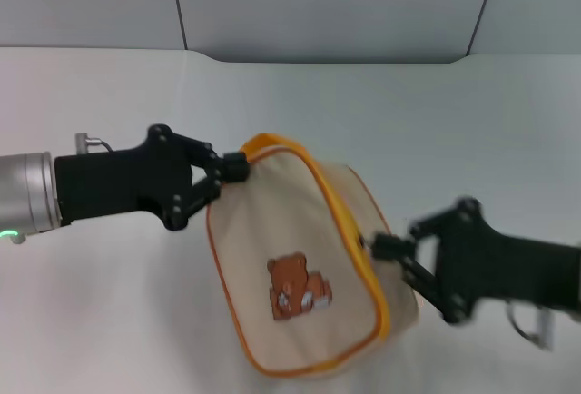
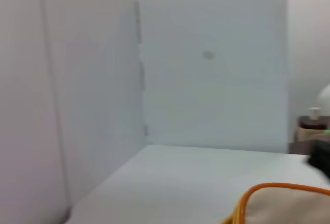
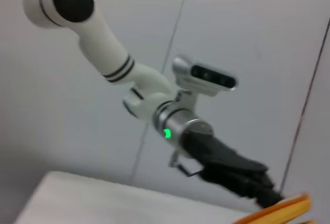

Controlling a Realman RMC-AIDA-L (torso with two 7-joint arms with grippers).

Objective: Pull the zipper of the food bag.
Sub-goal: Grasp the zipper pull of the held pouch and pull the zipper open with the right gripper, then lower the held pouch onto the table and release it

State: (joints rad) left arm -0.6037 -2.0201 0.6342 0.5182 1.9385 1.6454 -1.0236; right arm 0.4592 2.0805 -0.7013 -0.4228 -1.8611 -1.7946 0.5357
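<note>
Left pincer [image 1: 238,169] pinches the bag [image 1: 300,267] corner; right pincer [image 1: 379,247], nipping the zipper [image 1: 349,231], should pull steadily along it.

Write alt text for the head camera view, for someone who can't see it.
Two black pincers hold a beige food bag with a brown bear print over a white table. The left pincer is shut on the bag's top corner; the right pincer is shut on the orange-yellow zipper along its side.
</note>
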